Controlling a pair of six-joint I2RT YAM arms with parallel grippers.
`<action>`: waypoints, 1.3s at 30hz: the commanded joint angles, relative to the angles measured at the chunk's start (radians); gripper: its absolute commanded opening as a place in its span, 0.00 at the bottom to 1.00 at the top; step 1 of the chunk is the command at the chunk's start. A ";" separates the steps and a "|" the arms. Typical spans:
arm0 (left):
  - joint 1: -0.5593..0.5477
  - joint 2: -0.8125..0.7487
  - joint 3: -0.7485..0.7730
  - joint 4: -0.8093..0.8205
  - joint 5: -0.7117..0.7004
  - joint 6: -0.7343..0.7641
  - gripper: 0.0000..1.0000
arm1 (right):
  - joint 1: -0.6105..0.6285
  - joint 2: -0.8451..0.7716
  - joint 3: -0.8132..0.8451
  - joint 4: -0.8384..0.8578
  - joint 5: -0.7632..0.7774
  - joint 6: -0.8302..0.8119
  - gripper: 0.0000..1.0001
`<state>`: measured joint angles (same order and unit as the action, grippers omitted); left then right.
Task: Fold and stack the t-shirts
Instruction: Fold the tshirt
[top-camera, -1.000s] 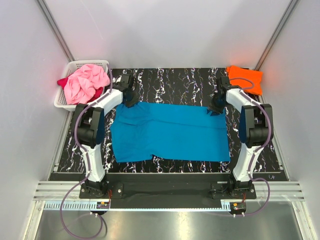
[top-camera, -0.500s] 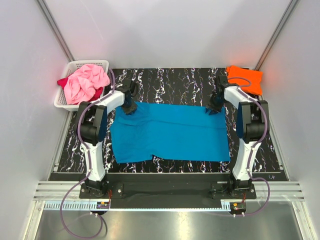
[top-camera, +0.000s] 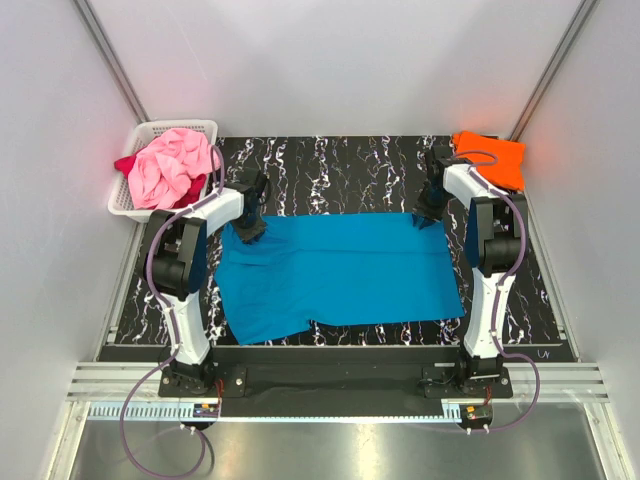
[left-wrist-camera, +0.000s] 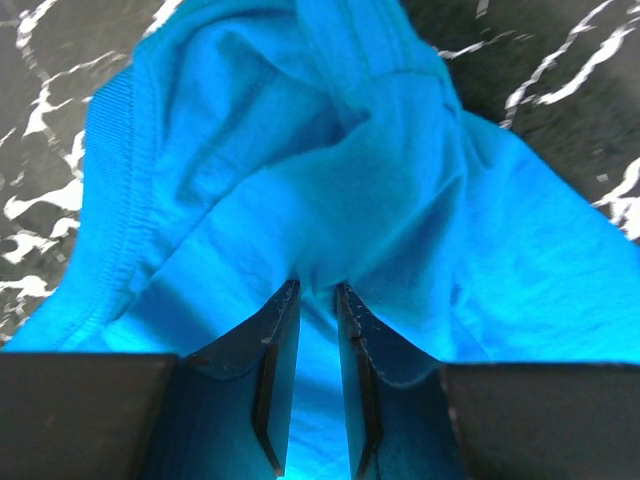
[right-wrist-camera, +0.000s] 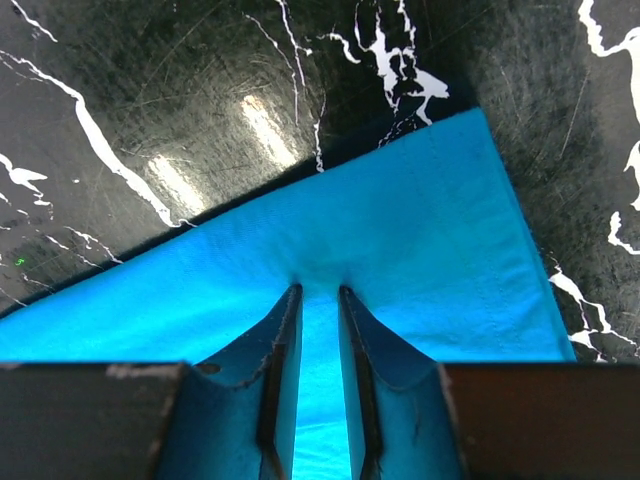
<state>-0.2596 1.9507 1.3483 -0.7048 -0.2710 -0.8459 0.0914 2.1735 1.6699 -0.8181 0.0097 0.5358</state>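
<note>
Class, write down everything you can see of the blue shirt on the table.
The blue shirt is plain, soft turquoise cloth. It is spread mostly flat across the black marbled table, roughly rectangular, with an uneven near edge. The wrist views show stitched hems along its edges. The left gripper presses on its far-left corner, where the cloth bunches into folds. The right gripper is slightly open at its far-right corner, which lies smooth.
</note>
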 joint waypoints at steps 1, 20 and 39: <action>0.014 -0.049 -0.021 -0.059 -0.054 0.011 0.27 | 0.004 0.042 0.031 -0.050 0.068 0.006 0.27; 0.056 -0.076 -0.084 -0.113 -0.085 0.022 0.26 | -0.019 0.226 0.337 -0.243 0.245 -0.019 0.24; 0.059 -0.101 -0.083 -0.282 -0.217 -0.082 0.06 | -0.033 0.286 0.522 -0.337 0.306 0.004 0.20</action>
<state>-0.2039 1.8927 1.2427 -0.9710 -0.4606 -0.9173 0.0650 2.4535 2.1674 -1.1320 0.2558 0.5320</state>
